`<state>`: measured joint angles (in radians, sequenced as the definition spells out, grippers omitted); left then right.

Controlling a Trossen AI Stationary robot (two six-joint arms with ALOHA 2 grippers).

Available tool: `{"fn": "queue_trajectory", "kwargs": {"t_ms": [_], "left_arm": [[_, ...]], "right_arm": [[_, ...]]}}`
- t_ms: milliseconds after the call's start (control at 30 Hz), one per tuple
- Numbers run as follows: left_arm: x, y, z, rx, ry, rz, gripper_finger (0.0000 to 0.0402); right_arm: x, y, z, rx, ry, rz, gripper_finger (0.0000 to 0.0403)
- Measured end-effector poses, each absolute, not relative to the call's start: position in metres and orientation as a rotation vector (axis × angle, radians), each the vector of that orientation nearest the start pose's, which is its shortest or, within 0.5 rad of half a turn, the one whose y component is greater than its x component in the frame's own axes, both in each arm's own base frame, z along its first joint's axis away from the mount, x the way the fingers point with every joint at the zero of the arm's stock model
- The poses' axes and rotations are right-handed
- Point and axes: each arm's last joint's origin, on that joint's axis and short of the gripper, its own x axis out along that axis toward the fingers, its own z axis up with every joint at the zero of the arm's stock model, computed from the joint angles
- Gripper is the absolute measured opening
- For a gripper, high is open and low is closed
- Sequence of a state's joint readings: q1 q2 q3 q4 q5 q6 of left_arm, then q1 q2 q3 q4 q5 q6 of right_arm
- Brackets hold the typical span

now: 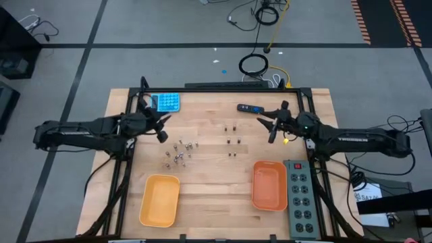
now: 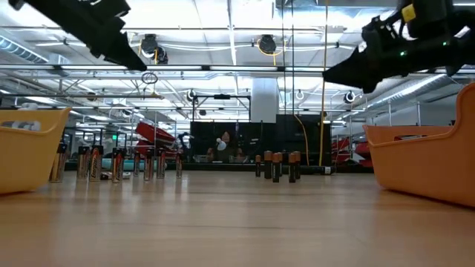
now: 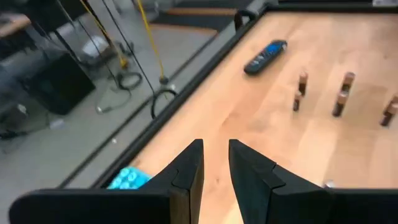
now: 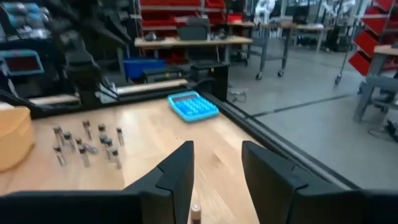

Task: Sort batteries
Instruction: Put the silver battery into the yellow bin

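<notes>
Overhead, a wooden table (image 1: 209,182) filled the centre of the frame, with a dark arm reaching in from each side. A yellow tray (image 1: 160,200) sat at the near left edge and an orange tray (image 1: 269,185) at the near right, beside a grey power strip (image 1: 301,197). A blue calculator (image 1: 166,102) lay at the far left and a black remote (image 1: 250,108) at the far right. The left gripper (image 1: 160,128) hovered above the table, fingers parted and holding nothing. The right gripper (image 1: 271,127) hovered likewise, fingers spread and empty. Silvery batteries (image 1: 179,151) clustered left of centre; smaller dark batteries (image 1: 232,140) stood in three pairs at the middle.
</notes>
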<state>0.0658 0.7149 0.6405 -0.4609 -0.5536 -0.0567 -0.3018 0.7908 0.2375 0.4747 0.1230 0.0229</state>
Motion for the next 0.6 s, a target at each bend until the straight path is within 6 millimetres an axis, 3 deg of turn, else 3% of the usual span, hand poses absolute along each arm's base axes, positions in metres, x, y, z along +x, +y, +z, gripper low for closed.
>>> {"fn": "queue_trajectory", "kwargs": {"t_ms": [133, 467, 600], "left_arm": [[0.151, 0.022, 0.281, -0.039, 0.600, 0.518, 0.0094], [0.151, 0.009, 0.250, -0.246, 0.911, 0.397, 0.0208], [0.155, 0.004, 0.245, -0.341, 0.960, 0.353, 0.0220]], "right_arm": [[0.171, -0.057, 0.200, 0.030, 0.074, -0.420, 0.0126], [0.189, -0.061, 0.201, 0.020, 0.055, -0.371, 0.0140], [0.193, -0.057, 0.197, 0.024, 0.084, -0.350, 0.0143]]}}
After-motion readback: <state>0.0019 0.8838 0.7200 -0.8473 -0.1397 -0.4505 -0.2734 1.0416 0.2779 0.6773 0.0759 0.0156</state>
